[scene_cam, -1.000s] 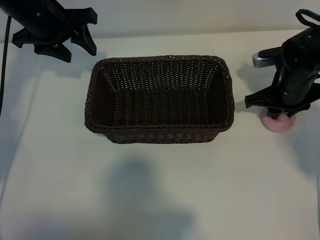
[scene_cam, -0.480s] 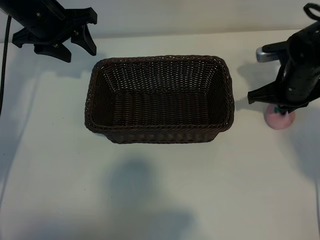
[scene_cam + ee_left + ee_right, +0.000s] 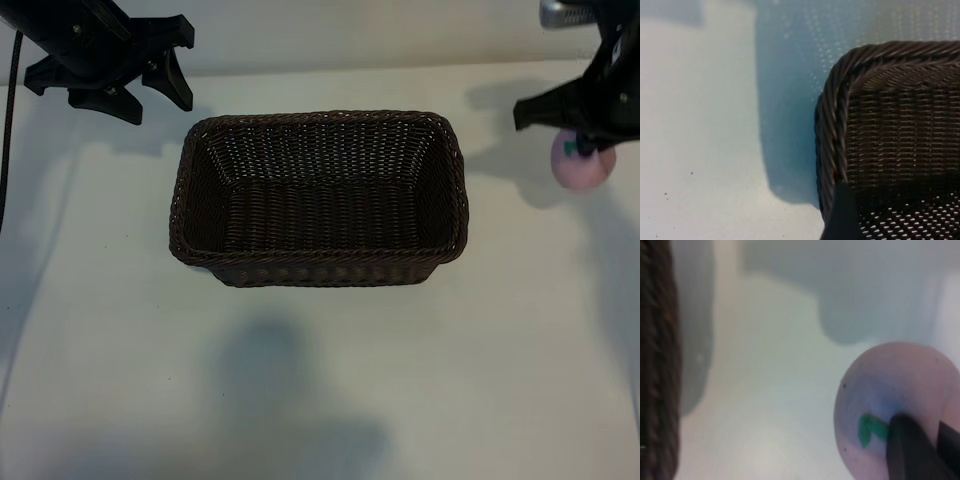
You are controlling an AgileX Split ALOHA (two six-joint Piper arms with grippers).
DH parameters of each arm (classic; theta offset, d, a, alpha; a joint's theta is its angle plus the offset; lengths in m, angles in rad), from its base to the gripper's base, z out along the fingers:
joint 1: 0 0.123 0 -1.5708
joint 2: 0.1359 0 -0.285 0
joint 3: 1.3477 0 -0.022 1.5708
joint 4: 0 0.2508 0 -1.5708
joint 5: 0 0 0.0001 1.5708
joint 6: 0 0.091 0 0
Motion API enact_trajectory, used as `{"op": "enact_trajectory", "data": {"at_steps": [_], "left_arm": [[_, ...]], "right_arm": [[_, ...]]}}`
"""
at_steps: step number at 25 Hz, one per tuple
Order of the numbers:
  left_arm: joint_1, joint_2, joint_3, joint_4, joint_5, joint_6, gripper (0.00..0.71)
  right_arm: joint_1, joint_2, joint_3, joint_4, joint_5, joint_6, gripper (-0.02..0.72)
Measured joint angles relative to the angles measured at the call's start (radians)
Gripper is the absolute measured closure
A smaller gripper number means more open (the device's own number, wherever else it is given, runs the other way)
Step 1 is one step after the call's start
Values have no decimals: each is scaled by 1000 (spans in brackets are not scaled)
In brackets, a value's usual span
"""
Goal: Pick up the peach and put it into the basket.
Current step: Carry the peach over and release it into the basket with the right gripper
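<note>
The right gripper (image 3: 583, 140) is clenched on the peach (image 3: 584, 166), pinching it near the small green leaf mark at its top, so the pale-pink fruit hangs beneath the fingers rather than resting on the desk (image 3: 320, 380). Its shadow falls apart from it on the white surface, which suggests the peach is held clear of the desk, high enough, I judge, to pass over the braided rim. The peach sits off the right end of the basket (image 3: 318, 268), outside it, near the far right edge of the exterior view. The basket lies empty in the middle of the desk, open side up, ready to receive the fruit. The carry toward it looks like the step in hand. The left gripper (image 3: 135, 85) hovers with its fingers spread, holding nothing, above the basket's far left corner, out of the way.
</note>
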Motion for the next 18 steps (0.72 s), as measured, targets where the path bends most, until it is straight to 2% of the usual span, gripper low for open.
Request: {"op": "enact_trajectory", "data": {"at_steps": [2,11,18], "left_arm": [[0,0,0,0,0,0,173],[0,0,0,0,0,1,173],[0,0,0,0,0,1,173]], "right_arm": [[0,0,-28,31,15,-17,662],[5,0,-149,258,37,-143,662],[93,14,-180,278,36,-164,662]]}}
